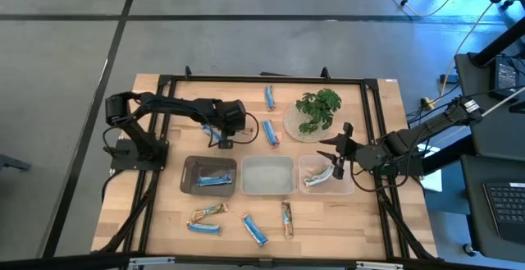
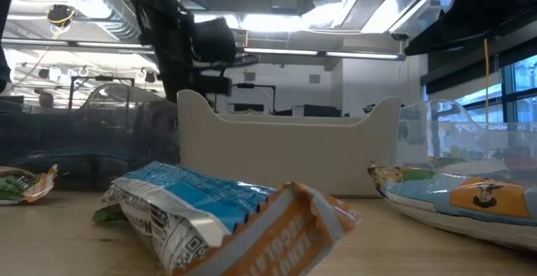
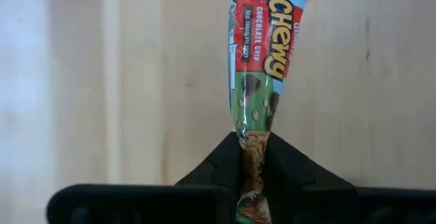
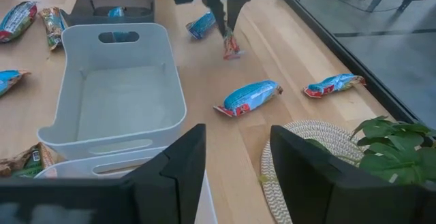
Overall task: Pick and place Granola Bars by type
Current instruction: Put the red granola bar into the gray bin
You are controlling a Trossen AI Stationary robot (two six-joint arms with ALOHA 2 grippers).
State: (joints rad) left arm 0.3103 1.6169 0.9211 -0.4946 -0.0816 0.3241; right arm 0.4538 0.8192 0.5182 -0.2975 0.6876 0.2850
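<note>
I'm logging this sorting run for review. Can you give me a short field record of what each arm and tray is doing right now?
left pincer: shut on a Chewy chocolate chip bar, above the table near the dark tray
right pincer: open, empty, over the clear tray
dark tray: holds a blue bar
white tray: nothing visible inside
clear tray: holds a silvery-green bar

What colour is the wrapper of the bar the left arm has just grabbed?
Green and red, with yellow "Chewy" lettering on the granola bar; clearest in the left wrist view.
</note>
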